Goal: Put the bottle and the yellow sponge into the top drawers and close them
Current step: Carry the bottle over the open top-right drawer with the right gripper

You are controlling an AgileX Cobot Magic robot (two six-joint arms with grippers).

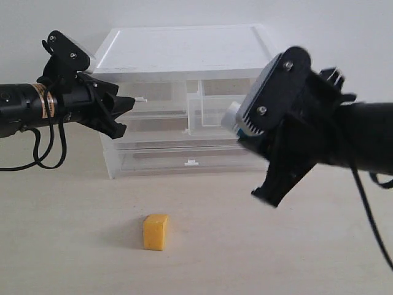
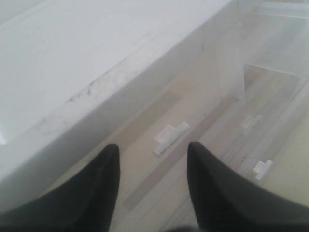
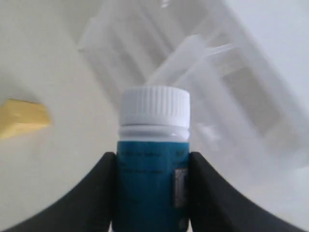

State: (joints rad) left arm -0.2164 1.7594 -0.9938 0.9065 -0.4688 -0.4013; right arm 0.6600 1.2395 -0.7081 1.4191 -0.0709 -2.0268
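The bottle (image 3: 154,108), teal label and white ribbed cap, stands between the fingers of my right gripper (image 3: 152,158), which is shut on its label. In the exterior view its cap (image 1: 232,117) pokes out at the front of the pulled-out right top drawer (image 1: 212,112). The left top drawer (image 1: 161,92) is closed. My left gripper (image 1: 127,106) hangs open just in front of that drawer's small white handle (image 2: 170,137), with nothing between its fingers (image 2: 104,179). The yellow sponge (image 1: 155,232) lies on the table ahead of the cabinet, and also shows as a sponge (image 3: 21,118) in the right wrist view.
The white-topped cabinet (image 1: 184,49) stands at the back against a pale wall, with two wider drawers (image 1: 184,153) below, both closed. The light wooden table (image 1: 73,246) stretches in front. A black cable (image 1: 43,153) loops under my left arm.
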